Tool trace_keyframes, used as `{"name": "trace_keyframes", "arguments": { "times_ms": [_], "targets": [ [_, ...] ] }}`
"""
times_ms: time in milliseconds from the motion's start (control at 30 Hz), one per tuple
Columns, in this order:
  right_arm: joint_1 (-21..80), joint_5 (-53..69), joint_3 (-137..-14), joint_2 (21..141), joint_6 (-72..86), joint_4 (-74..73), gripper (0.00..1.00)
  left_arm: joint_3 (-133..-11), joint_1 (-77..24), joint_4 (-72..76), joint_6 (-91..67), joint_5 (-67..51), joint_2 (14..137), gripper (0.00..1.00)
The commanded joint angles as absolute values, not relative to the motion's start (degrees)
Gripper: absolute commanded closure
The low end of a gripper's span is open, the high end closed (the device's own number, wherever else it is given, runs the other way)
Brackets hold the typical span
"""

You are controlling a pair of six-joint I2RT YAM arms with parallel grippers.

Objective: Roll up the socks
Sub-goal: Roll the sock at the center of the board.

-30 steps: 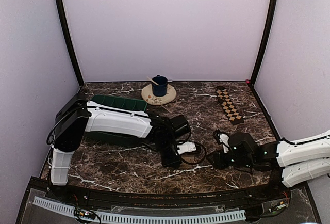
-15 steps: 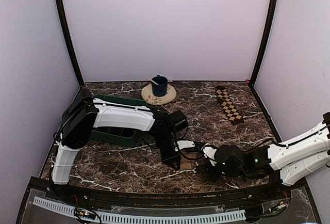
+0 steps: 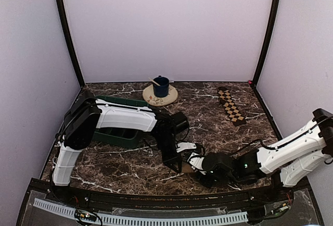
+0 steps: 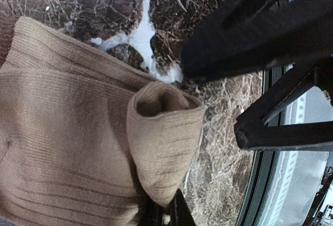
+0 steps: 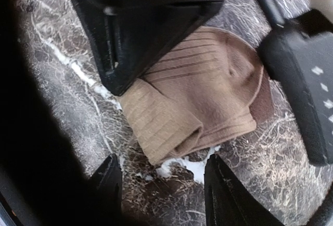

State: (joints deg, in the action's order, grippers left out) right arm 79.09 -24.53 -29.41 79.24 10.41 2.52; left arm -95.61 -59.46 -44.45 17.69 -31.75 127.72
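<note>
The plain tan sock [image 4: 67, 148] lies partly rolled on the marble near the front edge, also seen as the tan sock [image 5: 203, 96] and the tan sock [image 3: 188, 164]. My left gripper [image 4: 167, 211] is shut on a folded flap of it [image 4: 166, 132]; in the top view the left gripper [image 3: 175, 163] stands over the sock's left end. My right gripper [image 5: 164, 184] is open, its fingers [image 5: 108, 184] low over the table just short of the roll's open end. From above, the right gripper [image 3: 197, 162] is at the sock's right side. The checkered sock [image 3: 231, 106] lies flat at the back right.
A dark green tray [image 3: 119, 102] sits at the left under the left arm. A blue mug [image 3: 161, 86] stands on a round tan mat [image 3: 154, 99] at the back centre. The table's black front rail [image 3: 156, 201] runs close in front of both grippers.
My right arm has swung left across the front of the table, up to the tan sock, and its jaws have widened a little. The left gripper keeps its hold, shifted slightly forward.
</note>
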Motion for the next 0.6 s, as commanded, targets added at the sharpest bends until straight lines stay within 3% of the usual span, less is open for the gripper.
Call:
{"name": "trace_keyframes", "arguments": {
  "times_ms": [0,233,567],
  "targets": [
    [79.8,-24.8,-32.0,81.1,6.3,3.7,0.48,-95.2,-59.5,-48.7,19.4,-30.5,130.3,1.0],
    [79.8,-25.6,-33.7,84.0,2.7,4.2,0.42,-95.4,-59.4,-49.1,19.8,-30.6,130.6,1.0],
    [78.2,-26.8,-34.5,86.2,-0.6,6.0,0.4,-95.3,-59.4,-49.4,20.0,-30.7,130.9,1.0]
  ]
}}
